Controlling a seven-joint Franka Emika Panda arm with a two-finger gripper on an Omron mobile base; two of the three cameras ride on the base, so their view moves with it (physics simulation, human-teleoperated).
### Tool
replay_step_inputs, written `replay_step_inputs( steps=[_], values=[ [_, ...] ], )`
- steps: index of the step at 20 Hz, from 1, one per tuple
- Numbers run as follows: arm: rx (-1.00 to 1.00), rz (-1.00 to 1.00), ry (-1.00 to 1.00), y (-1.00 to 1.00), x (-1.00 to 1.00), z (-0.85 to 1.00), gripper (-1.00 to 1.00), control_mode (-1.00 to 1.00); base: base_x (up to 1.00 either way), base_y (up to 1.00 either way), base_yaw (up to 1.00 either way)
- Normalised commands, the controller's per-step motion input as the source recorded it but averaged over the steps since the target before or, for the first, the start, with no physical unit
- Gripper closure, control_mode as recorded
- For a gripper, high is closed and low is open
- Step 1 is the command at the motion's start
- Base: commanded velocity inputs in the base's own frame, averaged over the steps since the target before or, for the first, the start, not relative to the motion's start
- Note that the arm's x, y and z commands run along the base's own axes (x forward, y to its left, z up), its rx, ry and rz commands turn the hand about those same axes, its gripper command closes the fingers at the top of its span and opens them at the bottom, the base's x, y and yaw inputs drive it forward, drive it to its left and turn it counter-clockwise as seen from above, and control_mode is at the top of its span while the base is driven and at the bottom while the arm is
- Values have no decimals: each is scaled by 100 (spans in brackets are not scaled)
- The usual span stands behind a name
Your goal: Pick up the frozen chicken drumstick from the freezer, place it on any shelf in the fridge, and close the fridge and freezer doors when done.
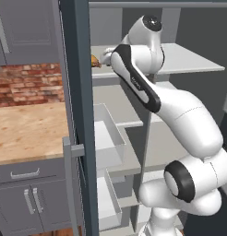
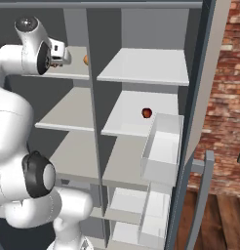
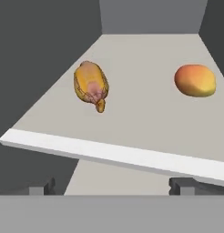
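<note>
Reaching for the frozen chicken drumstick (image 3: 91,85) is the step we judge to be in hand: it lies on the top shelf (image 3: 145,113) of the freezer (image 2: 63,124), ahead of our gripper (image 3: 114,185) and a little to its left, untouched. A smooth orange fruit (image 3: 195,80) sits on the same shelf, ahead and to the right, well apart from the drumstick. Our fingers stand wide apart and empty, short of the shelf's front edge and slightly above it. Next we would need to shift left to centre on the drumstick, advance over the edge, lower, then close on it. From the left base view only a sliver of the drumstick shows past the door (image 1: 80,115); our gripper is visible from both base cameras. A small dark red apple (image 2: 147,113) rests on a fridge (image 2: 141,122) shelf, far to our right.
</note>
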Motion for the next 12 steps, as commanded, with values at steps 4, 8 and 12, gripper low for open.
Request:
replay_step_inputs(
  steps=[4,8,12],
  values=[
    [-3,5,1,18,24,-32,-100,-100,0,0,0],
    [-4,8,2,34,0,-15,-100,-100,0,0,0],
    [-3,9,0,39,4,0,-100,-100,0,0,0]
  ],
)
